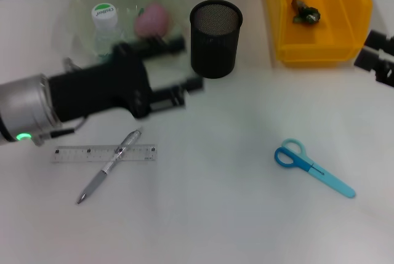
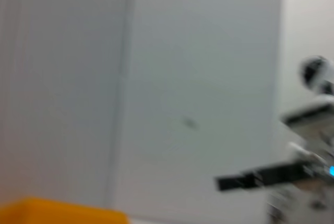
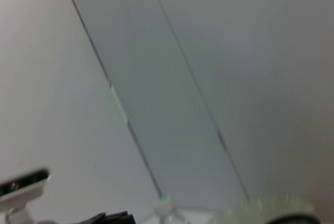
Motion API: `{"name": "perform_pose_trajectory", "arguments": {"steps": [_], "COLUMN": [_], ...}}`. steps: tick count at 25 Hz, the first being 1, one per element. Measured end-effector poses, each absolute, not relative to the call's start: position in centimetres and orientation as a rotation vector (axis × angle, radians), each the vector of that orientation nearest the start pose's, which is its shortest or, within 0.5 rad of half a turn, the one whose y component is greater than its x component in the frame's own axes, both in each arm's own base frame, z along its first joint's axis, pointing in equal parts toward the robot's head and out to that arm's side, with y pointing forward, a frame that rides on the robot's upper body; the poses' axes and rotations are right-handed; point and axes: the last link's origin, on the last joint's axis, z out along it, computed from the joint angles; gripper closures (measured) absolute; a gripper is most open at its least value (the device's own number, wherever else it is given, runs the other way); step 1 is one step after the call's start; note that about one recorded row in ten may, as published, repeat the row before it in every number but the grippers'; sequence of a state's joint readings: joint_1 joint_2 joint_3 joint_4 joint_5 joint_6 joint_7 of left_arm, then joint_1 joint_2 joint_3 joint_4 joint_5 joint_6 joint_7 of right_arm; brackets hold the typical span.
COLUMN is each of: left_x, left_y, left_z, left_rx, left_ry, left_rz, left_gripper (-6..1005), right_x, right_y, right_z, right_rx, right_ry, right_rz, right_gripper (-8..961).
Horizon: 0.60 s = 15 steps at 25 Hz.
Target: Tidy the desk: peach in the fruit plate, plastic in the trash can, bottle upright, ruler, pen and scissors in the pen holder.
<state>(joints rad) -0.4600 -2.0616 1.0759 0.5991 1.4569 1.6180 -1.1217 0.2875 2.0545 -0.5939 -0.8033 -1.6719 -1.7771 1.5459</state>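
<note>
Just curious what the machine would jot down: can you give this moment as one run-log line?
left gripper: open, near bottle | peach: in plate | ruler, pen, scissors: on desk | right gripper: moving

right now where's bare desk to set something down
Free: the wide patch between the pen and scissors, and the strip between pen holder and yellow bin. Crowded: far left, where the left hand hangs by the fruit plate and bottle.
</note>
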Motion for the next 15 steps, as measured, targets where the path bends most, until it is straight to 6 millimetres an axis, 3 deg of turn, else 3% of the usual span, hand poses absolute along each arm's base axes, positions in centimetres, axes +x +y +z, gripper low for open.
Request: {"name": "perform_pose_trajectory", "arguments": {"steps": [6, 9, 10, 11, 15], "left_x": [-20.9, -20.9, -20.9, -20.9, -20.9], "left_y": [30.3, 30.2, 30.3, 30.3, 30.3], "left_z": [-3.0, -3.3, -3.2, -3.2, -3.2], "left_rx": [-2.933, -2.955, -2.952, -2.952, -2.944], "left_ry": [-0.278, -0.290, -0.292, -0.292, -0.285], "left_rz": [-1.002, -0.980, -0.981, -0.981, -0.994], "left_gripper": [285, 286, 286, 287, 287], "right_x": [28.3, 27.8, 26.9, 26.9, 24.6], "right_y": [27.7, 28.2, 28.6, 28.6, 29.5], "right_z": [8.8, 9.5, 9.9, 9.9, 10.9], "right_rx": [-2.539, -2.610, -2.656, -2.656, -2.719], "right_ry": [0.893, 1.049, 1.150, 1.150, 1.237], "right_rz": [0.902, 0.646, 0.445, 0.445, 0.102], "right_gripper": [184, 184, 184, 184, 184]}}
